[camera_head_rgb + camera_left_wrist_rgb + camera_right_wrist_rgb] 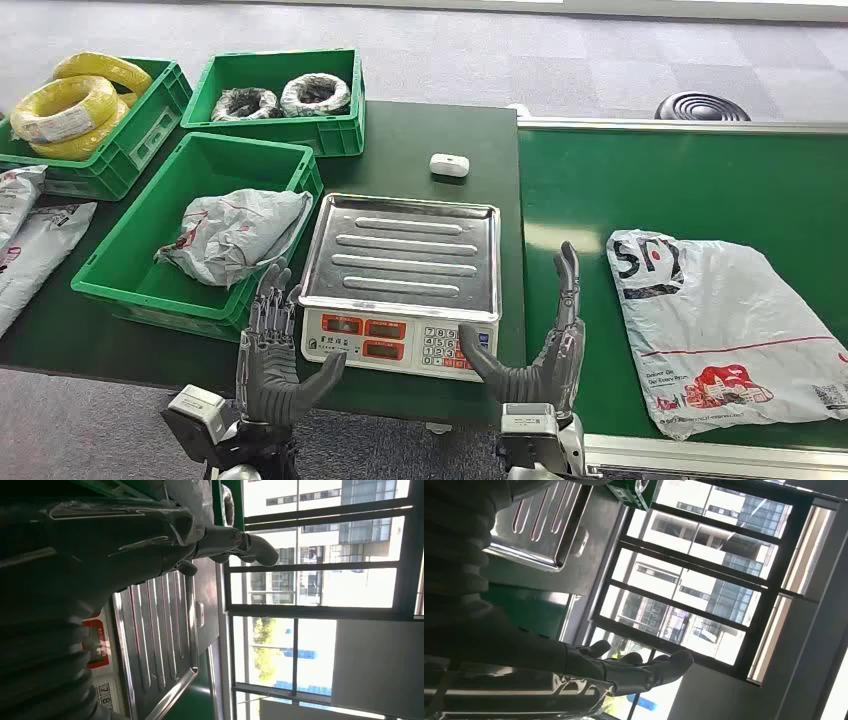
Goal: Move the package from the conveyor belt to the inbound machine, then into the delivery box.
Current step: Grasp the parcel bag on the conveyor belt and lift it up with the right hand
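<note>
A grey plastic mail package (725,325) with red and black print lies flat on the green conveyor belt (680,180) at the right. The inbound machine, a scale with a steel tray (405,255) and a keypad, stands in the middle; its ribbed tray (160,630) (536,525) is bare. A green delivery box (120,255) left of the scale holds another grey package (235,235). My left hand (275,350) is raised, open, at the scale's front left corner. My right hand (545,345) is raised, open, at its front right corner, left of the package and apart from it.
Two more green crates stand at the back left: one with yellow cable coils (70,100), one with black and white coils (285,95). A small white device (449,165) lies behind the scale. More grey packages (30,235) lie at the far left. Windows fill the wrist views.
</note>
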Robot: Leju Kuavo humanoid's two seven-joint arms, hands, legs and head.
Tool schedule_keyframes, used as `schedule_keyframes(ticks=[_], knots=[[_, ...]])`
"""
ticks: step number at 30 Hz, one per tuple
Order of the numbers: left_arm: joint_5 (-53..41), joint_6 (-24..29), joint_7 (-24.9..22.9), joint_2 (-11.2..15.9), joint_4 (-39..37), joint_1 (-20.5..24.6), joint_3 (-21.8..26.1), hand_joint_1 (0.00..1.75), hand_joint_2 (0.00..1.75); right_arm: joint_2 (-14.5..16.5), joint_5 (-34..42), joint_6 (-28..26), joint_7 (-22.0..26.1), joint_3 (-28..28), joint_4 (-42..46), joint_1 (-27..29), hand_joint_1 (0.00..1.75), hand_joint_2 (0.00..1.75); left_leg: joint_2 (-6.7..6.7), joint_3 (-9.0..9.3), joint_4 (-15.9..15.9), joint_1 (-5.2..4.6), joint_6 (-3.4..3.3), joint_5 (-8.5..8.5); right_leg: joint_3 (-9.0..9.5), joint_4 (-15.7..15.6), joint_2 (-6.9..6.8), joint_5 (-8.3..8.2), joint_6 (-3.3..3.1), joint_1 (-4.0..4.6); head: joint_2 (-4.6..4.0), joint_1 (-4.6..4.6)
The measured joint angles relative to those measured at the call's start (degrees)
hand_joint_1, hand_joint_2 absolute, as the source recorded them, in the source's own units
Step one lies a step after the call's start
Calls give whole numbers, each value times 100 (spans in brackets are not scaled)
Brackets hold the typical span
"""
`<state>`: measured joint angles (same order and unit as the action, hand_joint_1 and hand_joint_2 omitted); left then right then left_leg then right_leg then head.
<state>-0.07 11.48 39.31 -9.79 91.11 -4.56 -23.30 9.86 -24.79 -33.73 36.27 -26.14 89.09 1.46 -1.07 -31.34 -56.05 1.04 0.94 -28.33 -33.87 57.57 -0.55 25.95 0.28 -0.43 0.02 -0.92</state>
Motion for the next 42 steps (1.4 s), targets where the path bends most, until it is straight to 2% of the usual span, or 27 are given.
schedule_keyframes(ticks=[3,4,6,9,12,15,18,21,23,27,30,34,38,42], knots=[[1,-11,4,0,-4,2,0,0,175,-1,-219,-127,-58,4,-3,-25,0,175,0,0,0,0,0,0,0,0,0,0,0,0,0,0],[2,-24,9,0,-10,5,0,0,175,5,-564,-248,-137,30,-4,-46,0,175,-1,0,0,0,0,0,-1,0,0,0,0,0,0,0],[10,-60,25,-2,-38,31,-2,0,175,62,-1723,-476,-367,219,-7,-135,0,175,-1,0,-1,0,0,0,-1,0,0,0,0,0,0,-1],[44,-110,42,-21,-95,95,-6,0,175,227,-3619,-563,-856,1041,-36,-532,0,175,1,3,-3,0,-2,3,3,0,0,-2,1,-1,0,-2],[84,-120,49,-30,-116,116,-3,0,175,193,-4784,-570,-1653,2198,-304,-1231,0,175,3,4,-12,-2,-7,6,11,0,-1,-8,9,-3,0,0],[121,-125,63,-28,-116,109,8,0,175,-99,-5539,-575,-2411,3236,-938,-1920,0,175,7,1,-22,-7,-13,8,15,0,-2,-13,17,-8,0,1],[129,-150,75,-26,-115,96,24,0,175,-532,-5971,-576,-2927,3889,-1866,-2550,0,175,8,-3,-25,-12,-16,8,15,0,-3,-16,22,-14,0,-1],[129,-179,79,-18,-109,85,63,0,175,-1024,-6177,-400,-3159,4107,-3116,-3171,0,175,6,-8,-25,-13,-18,6,15,0,-3,-18,25,-15,0,-1],[128,-203,81,-3,-101,80,109,0,175,-1335,-6206,-34,-3264,4006,-3920,-3536,0,175,14,-7,-25,-12,-20,8,14,0,-7,-19,25,-15,0,-1],[121,-242,82,33,-94,70,202,0,175,-1841,-6212,774,-3148,3613,-5135,-4054,0,175,42,-12,-25,-11,-26,14,10,0,-32,-18,26,-14,0,-3],[120,-249,82,52,-91,66,252,0,175,-2080,-6212,892,-3076,3458,-5685,-4270,0,175,52,-21,-25,-11,-29,17,7,0,-45,-18,26,-13,0,-2],[118,-245,82,62,-89,66,279,0,175,-2247,-6209,1033,-3008,3338,-6102,-4435,0,175,46,-24,-25,-14,-30,16,4,0,-44,-18,26,-14,0,-2],[112,-186,82,71,-75,62,304,0,175,-2356,-6084,1900,-2380,3281,-6467,-4577,0,175,47,-24,-26,-17,-31,15,4,-1,-44,-18,27,-16,0,-2],[119,-126,82,120,-24,16,336,0,175,-2420,-5624,2810,-1758,3332,-6735,-4580,0,175,47,-24,-26,-16,-31,15,2,-1,-44,-18,26,-16,0,-3]])
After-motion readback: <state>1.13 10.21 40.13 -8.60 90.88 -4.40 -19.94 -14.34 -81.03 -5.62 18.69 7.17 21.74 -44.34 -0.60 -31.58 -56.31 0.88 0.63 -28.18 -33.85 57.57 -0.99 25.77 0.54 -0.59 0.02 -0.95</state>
